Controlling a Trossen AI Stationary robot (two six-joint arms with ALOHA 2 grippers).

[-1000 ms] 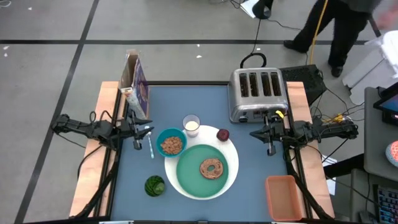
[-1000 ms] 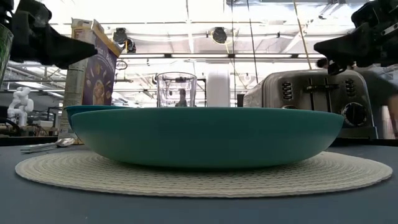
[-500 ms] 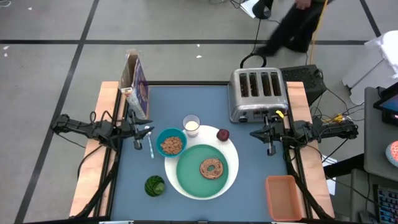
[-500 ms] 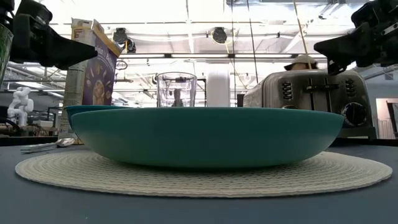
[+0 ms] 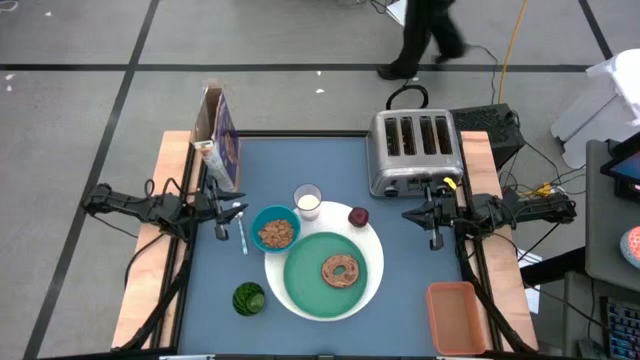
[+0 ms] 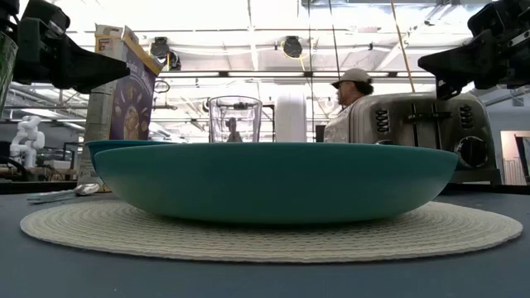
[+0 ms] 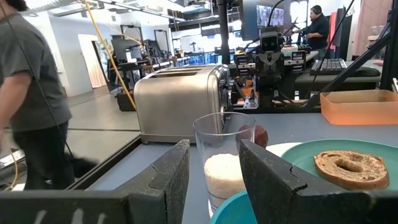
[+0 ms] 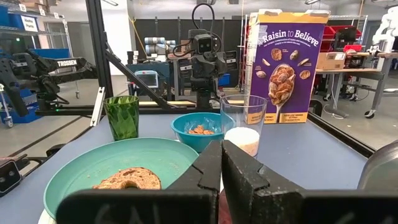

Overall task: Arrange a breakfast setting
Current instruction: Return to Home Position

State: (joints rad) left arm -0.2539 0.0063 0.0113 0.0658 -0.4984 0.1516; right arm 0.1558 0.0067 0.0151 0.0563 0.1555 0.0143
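Hangs the left end effector (image 5: 228,210) part open and empty at the desk's (image 5: 300,165) left edge, the right end effector (image 5: 412,215) pinched closed on nothing at the right, well clear of the bagel (image 5: 340,270) on the teal plate (image 5: 305,285), seemingly to leave it all undisturbed.

The teal plate (image 6: 273,182) fills the middle, sitting on a round woven mat (image 6: 273,233) on the dark table (image 6: 265,280). Behind the plate's left end the rim of a small teal bowl (image 6: 106,147) pokes out, with the purple cereal box (image 6: 126,99) upright beyond it and a spoon (image 6: 58,196) lying flat further left. A clear glass (image 6: 235,120) rises behind the plate's rim (its contents are hidden). Behind the plate's right end stands a steel toaster (image 6: 422,136), with a person in a cap (image 6: 352,103) beyond. The left gripper (image 6: 99,66) hangs high above the plate's left end, the right gripper (image 6: 443,62) above its right end.
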